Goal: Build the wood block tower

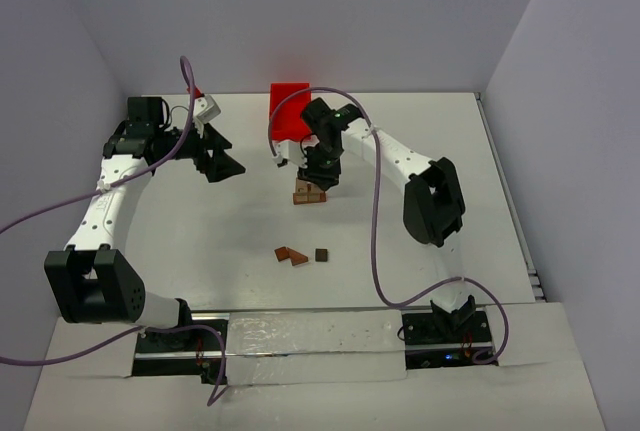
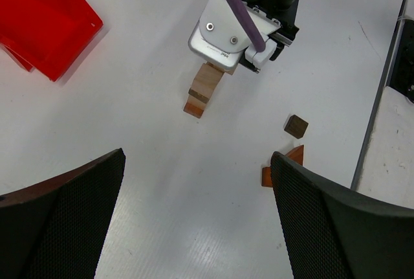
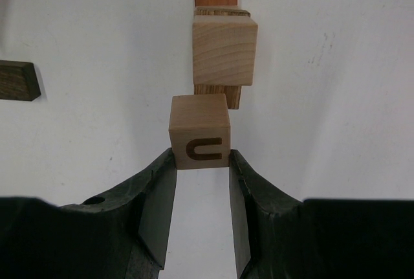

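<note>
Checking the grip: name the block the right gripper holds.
The tan cube with the dark U-shaped mark, clamped in the right gripper; the unmarked tan cube tops the tower.

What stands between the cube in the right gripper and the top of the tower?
Nothing visible. The right gripper holds the cube right by the tower, whose top is bare. The loose blocks lie apart, nearer the arm bases.

A red bin (image 1: 290,111) sits at the top middle of the top view, on the far side of a white table (image 1: 200,231). In the left wrist view the bin (image 2: 45,20) is in the upper left corner. Pale walls (image 1: 300,11) stand around the table. A shiny strip (image 1: 310,336) runs along the bottom.
</note>
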Tool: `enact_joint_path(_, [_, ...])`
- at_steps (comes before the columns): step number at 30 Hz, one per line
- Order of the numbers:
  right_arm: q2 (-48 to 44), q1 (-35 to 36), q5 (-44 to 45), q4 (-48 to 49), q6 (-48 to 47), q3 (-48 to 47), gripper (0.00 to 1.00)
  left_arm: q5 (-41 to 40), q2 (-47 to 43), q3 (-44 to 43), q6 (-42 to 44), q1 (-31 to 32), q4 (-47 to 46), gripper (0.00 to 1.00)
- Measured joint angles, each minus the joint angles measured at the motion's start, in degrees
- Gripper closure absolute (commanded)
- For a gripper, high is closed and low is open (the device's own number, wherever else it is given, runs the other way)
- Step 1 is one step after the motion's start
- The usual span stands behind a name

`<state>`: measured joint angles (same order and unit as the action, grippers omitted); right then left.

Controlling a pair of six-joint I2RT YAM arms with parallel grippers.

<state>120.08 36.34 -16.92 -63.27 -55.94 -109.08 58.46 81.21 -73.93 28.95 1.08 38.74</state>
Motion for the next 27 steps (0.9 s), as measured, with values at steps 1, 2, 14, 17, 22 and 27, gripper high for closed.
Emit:
enact_joint_path(1, [0.29, 0.03, 0.02, 0.01, 0.00, -0.42, 0.87, 0.01, 0.00, 0.00, 0.00, 0.00, 0.00, 0.01])
enact_joint_path(2, [0.56, 0.05, 0.04, 0.04, 0.00, -0.75, 0.87, 0.01, 0.01, 0.00, 0.00, 0.00, 0.00, 0.01])
enact_joint_path(14, [2.81, 0.30, 1.46, -0.46, 0.03, -2.81, 0.83, 0.00, 0.02, 0.00, 0.07, 0.12, 0.00, 0.01])
enact_joint_path(17, [2.99, 0.32, 1.52, -0.52, 0.18, -2.97, 0.80, 0.00, 0.02, 0.00, 0.18, 0.24, 0.00, 0.01])
enact_joint_path(22, [2.99, 0.39, 1.52, -0.52, 0.42, -3.12, 0.77, 0.02, 0.14, 0.22, 0.22, 0.37, 0.00, 0.01])
enact_joint_path(27, [3.12, 0.43, 1.60, -0.61, 0.68, -3.49, 0.73, 0.00, 0.35, 0.42, 0.24, 0.37, 0.02, 0.01])
